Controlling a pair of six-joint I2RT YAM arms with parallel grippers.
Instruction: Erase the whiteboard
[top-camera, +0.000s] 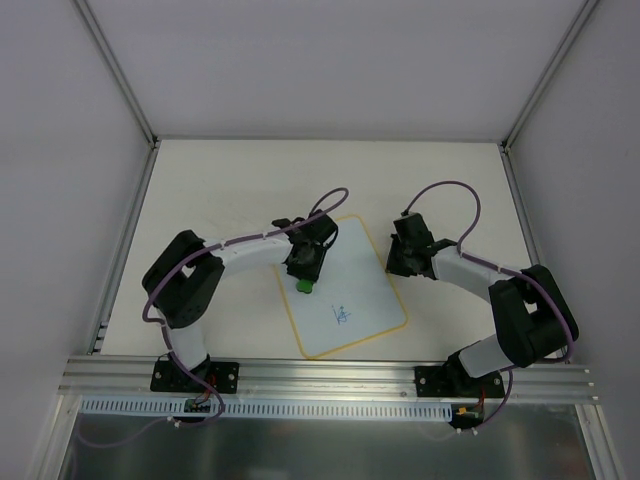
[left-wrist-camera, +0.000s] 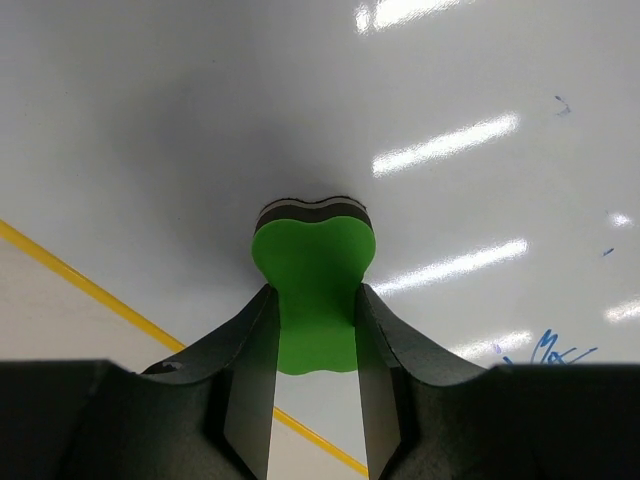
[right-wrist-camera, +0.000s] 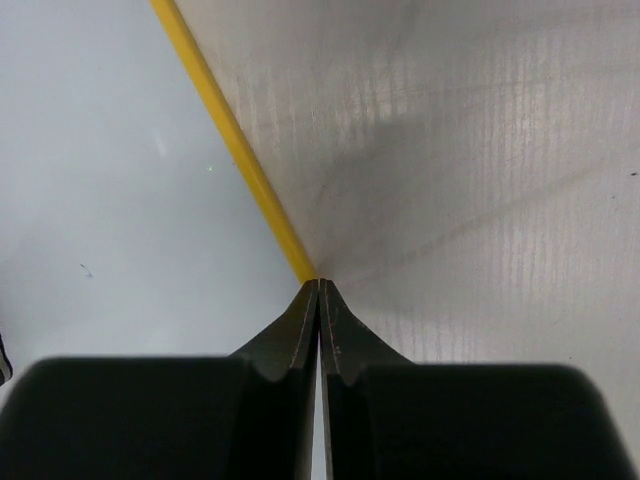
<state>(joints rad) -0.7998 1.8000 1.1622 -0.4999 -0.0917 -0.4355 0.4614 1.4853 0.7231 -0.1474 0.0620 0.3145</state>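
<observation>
The whiteboard (top-camera: 355, 290) lies flat in the middle of the table, pale with a thin yellow rim, tilted a little. A small blue scribble (top-camera: 342, 316) sits near its middle front; it also shows in the left wrist view (left-wrist-camera: 550, 352). My left gripper (top-camera: 304, 278) is shut on the green eraser (left-wrist-camera: 313, 290), whose dark felt face presses on the board's upper left part. My right gripper (top-camera: 400, 262) is shut and empty, its tips (right-wrist-camera: 319, 284) down on the board's yellow rim (right-wrist-camera: 240, 150) at the right edge.
The off-white tabletop (top-camera: 220, 190) surrounds the board. Grey enclosure walls and metal posts (top-camera: 115, 70) stand at the left, right and back. An aluminium rail (top-camera: 330, 372) runs along the near edge by the arm bases.
</observation>
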